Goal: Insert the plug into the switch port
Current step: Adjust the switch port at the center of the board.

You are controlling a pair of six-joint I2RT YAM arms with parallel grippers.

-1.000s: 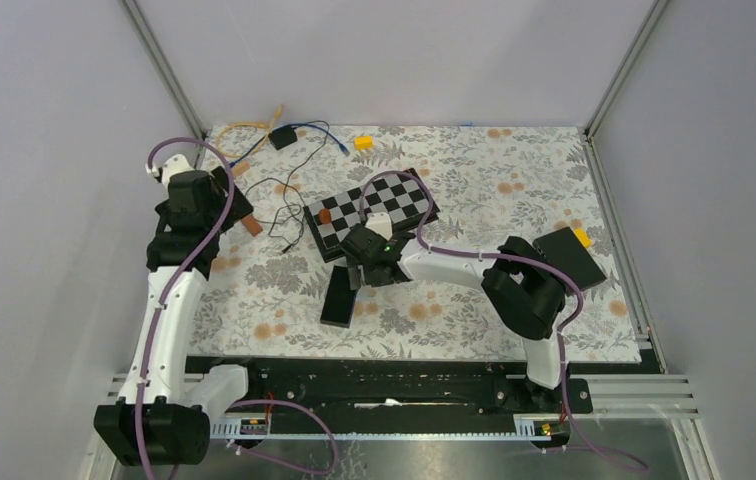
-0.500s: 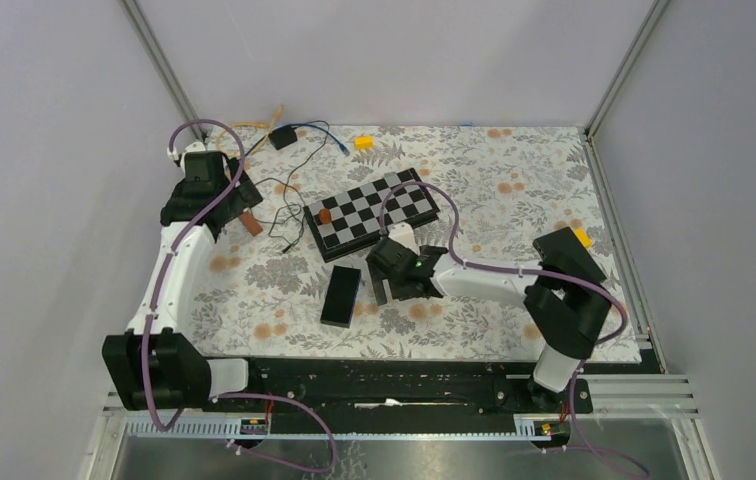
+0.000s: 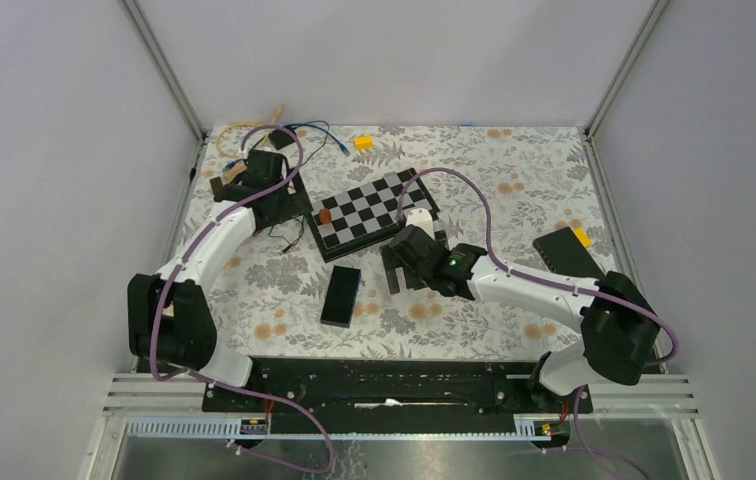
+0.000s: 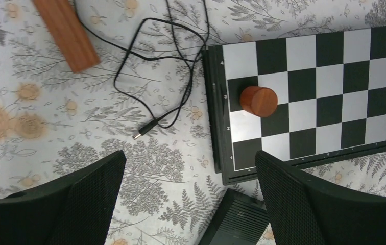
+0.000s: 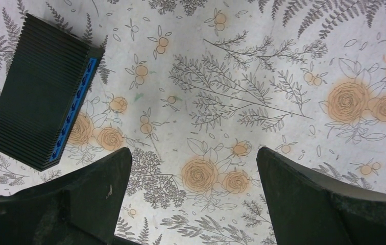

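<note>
The switch is a black ribbed box lying flat on the floral mat; the right wrist view shows it with blue ports along one long side. A thin black cable loops left of the chessboard, and its plug lies loose on the mat. My left gripper is open and empty above the mat; its wrist view shows the plug just ahead of the gripper and a corner of the switch below. My right gripper is open and empty, right of the switch, over bare mat.
A chessboard with a brown round piece lies beyond the switch. A wooden block lies by the cable. A black adapter, coloured wires and a yellow block are at the back. A black box sits at the right.
My left arm has swung from the left edge towards the chessboard, over the cable. My right gripper has moved right, away from the switch. The switch has stayed put.
</note>
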